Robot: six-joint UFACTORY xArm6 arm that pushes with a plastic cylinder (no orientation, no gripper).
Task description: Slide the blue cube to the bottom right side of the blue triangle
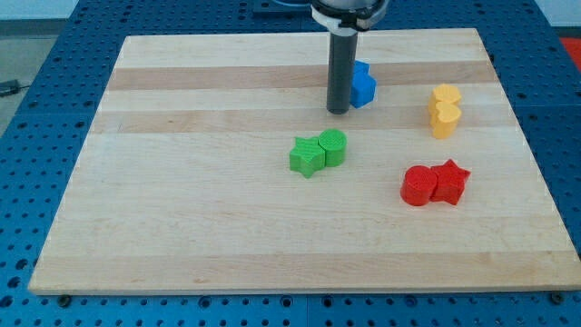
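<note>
My tip rests on the wooden board in the upper middle of the view. Directly to its right, touching or nearly touching the rod, is a cluster of blue blocks. The nearer, larger one looks like the blue cube. A second blue piece sits right behind it toward the view's top. The rod hides part of it, so I cannot make out its shape. The two blue pieces are pressed together.
A green star and a green cylinder touch each other just below my tip. Two yellow blocks stand together at the right. A red cylinder and a red star sit side by side at the lower right.
</note>
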